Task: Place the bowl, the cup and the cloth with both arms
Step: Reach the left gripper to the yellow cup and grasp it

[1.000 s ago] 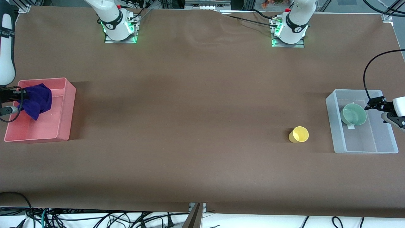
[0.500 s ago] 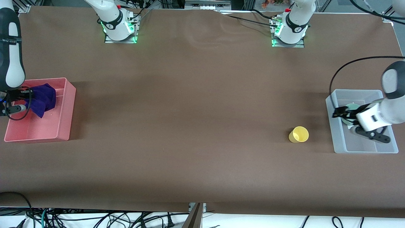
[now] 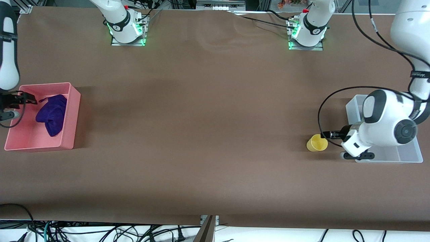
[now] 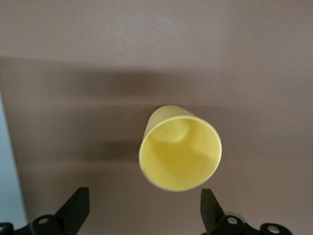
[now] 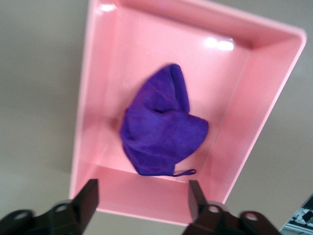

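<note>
The yellow cup [image 3: 317,143] stands on the brown table beside the clear bin [image 3: 353,107]. My left gripper [image 3: 327,135] is open and empty, just at the cup's side toward the bin. In the left wrist view the cup [image 4: 180,154] lies just ahead of the open gripper [image 4: 144,196]. The purple cloth [image 3: 52,112] lies loose in the pink bin [image 3: 72,116]. My right gripper [image 3: 29,98] is open and empty over that bin's edge. The right wrist view shows the cloth [image 5: 159,129] below the gripper [image 5: 143,185]. The bowl is hidden by the left arm.
The pink bin [image 5: 83,98] sits at the right arm's end of the table, the clear bin at the left arm's end. The left arm's wrist covers most of the clear bin. Both arm bases stand along the table's back edge.
The left gripper moved out of the clear bin to the yellow cup. The right gripper let go of the cloth, which dropped into the pink bin.
</note>
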You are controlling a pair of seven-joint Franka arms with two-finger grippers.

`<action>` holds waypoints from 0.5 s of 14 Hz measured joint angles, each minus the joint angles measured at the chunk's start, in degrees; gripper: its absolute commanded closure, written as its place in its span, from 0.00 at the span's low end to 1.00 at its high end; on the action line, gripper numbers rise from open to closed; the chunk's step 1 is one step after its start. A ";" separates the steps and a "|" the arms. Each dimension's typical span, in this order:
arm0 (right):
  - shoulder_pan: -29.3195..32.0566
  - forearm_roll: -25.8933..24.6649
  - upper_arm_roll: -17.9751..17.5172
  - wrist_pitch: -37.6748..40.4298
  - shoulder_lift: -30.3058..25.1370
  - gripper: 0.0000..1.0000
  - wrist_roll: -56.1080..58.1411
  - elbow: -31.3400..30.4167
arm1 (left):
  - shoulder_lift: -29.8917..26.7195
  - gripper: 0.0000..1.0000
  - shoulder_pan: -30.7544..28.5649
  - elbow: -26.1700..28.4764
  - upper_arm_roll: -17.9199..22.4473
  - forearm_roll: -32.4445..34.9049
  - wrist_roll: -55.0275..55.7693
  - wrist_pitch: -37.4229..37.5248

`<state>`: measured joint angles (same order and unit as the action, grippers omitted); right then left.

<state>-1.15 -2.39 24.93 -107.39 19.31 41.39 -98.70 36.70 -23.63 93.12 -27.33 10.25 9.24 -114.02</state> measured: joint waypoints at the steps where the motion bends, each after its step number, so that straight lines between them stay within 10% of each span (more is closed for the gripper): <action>1: -0.12 0.37 -1.33 3.02 -0.75 0.00 -0.01 2.45 | 0.55 0.04 0.11 -0.03 0.23 0.21 0.47 -1.31; 7: -0.61 0.61 -12.38 12.60 -4.83 0.00 -15.00 8.51 | 3.39 0.78 0.70 -0.03 1.56 1.91 8.91 -6.09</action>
<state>-1.76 -1.79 12.55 -94.79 14.48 26.38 -90.18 40.09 -22.93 93.08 -25.76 12.16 18.15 -120.11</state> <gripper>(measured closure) 0.000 0.344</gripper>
